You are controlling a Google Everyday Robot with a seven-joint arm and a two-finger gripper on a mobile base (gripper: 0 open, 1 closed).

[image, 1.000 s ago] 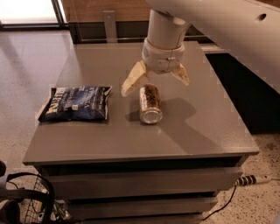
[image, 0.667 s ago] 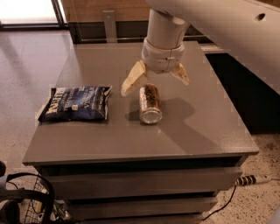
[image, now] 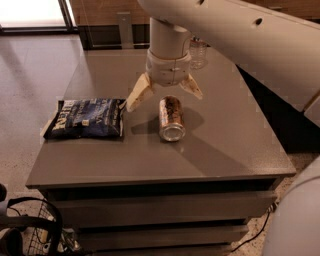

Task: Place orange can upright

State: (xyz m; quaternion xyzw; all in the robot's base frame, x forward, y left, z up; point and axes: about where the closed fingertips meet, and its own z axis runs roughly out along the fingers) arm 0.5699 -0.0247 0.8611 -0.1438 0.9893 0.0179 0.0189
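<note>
Hovering wide open and empty at frame centre, the end effector (image: 165,99) brackets the orange can (image: 171,119), lying sideways on the bench (image: 225,145) (seemingly the approach step); next, lower and close around it.

Office-like common room: speckled polished floor (image: 30,75), glass doorway (image: 30,12), grey counter (image: 225,145) beneath the claw (image: 165,99).

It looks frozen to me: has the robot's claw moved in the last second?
Yes. The gripper, open just above the lying can, has shifted slightly toward the snack bag; can and bag stayed put.
</note>
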